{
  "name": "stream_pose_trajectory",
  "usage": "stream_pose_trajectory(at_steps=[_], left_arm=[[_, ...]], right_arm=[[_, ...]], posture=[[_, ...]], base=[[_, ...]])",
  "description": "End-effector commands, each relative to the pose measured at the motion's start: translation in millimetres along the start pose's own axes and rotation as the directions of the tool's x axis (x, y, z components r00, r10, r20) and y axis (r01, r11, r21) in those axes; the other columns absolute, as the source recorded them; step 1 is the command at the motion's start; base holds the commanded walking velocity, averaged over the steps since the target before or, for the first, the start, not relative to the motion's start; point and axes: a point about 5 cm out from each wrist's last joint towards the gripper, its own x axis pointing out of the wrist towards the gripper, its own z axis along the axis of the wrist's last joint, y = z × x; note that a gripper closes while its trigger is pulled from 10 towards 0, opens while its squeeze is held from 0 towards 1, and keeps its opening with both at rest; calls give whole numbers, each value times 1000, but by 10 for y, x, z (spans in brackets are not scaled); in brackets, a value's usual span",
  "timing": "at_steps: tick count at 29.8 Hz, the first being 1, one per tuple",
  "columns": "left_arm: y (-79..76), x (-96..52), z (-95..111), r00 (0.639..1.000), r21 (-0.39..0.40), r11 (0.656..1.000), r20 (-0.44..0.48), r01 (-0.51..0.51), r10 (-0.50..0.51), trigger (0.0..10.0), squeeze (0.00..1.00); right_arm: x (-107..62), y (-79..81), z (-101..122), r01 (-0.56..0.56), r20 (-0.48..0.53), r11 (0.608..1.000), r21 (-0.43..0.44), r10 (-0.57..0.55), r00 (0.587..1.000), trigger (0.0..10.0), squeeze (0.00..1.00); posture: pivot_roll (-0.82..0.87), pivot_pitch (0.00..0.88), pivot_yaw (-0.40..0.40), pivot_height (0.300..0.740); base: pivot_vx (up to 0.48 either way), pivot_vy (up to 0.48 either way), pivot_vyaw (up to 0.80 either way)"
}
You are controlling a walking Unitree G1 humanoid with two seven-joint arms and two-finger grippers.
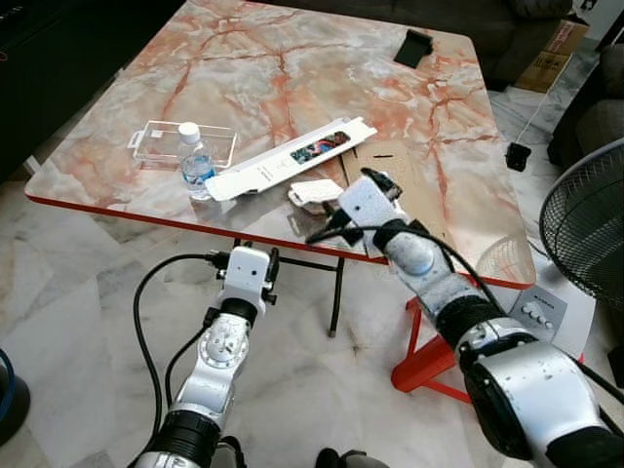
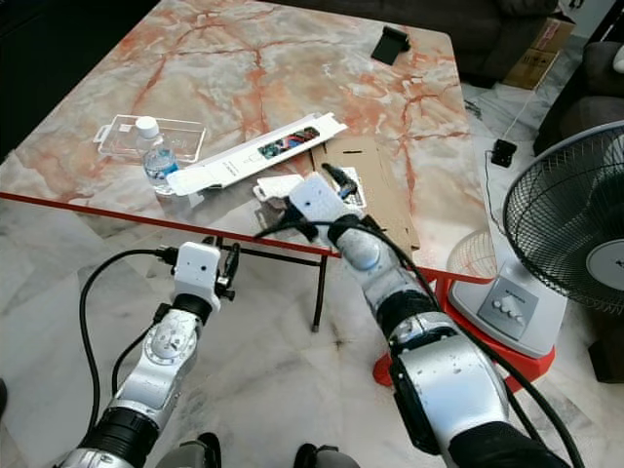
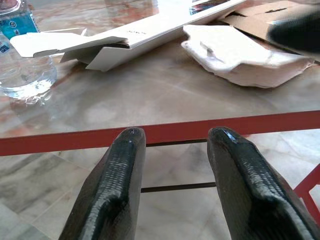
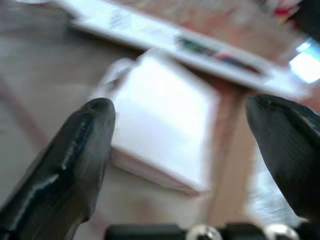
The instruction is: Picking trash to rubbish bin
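Observation:
A crumpled white packet (image 1: 312,192) lies near the front edge of the marble table (image 1: 292,68), beside a long flat white box (image 1: 292,158). My right gripper (image 4: 180,107) hovers just above the packet (image 4: 160,135), open, one finger on each side and not touching it. Left of them stand a small water bottle (image 1: 195,161) and a clear plastic tray (image 1: 161,141). A flat piece of cardboard (image 1: 400,180) lies under my right gripper (image 1: 378,181). My left gripper (image 3: 175,145) is open and empty, held in front of the table's red edge (image 3: 160,132) and pointing at it.
A black object (image 1: 414,47) lies at the table's far edge. A floor fan (image 1: 585,224) stands to the right, with a red metal frame (image 1: 419,361) under the table's right corner. Cardboard boxes (image 1: 556,54) sit at the far right on the marble floor.

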Motion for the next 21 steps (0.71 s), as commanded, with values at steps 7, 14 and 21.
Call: stream_pose_trajectory(at_steps=[7, 14, 21], left_arm=[[-52, -20, 7, 1000, -8, 1000, -1, 26, -26, 10000, 0], [-53, -26, 9, 1000, -10, 1000, -2, 25, -25, 10000, 0], [-47, -24, -10, 1000, -6, 1000, -14, 12, -12, 10000, 0]], right_arm=[[-41, -20, -60, -25, -11, 1000, -6, 25, 1000, 10000, 0], [-70, -46, -86, -45, -12, 999, -23, 45, 999, 10000, 0], [-82, -83, -91, -13, -1, 1000, 18, 13, 1000, 10000, 0]], posture=[[139, 184, -120, 740], [138, 187, -123, 740], [138, 187, -124, 740]], base=[[0, 0, 0], [0, 0, 0], [0, 0, 0]])
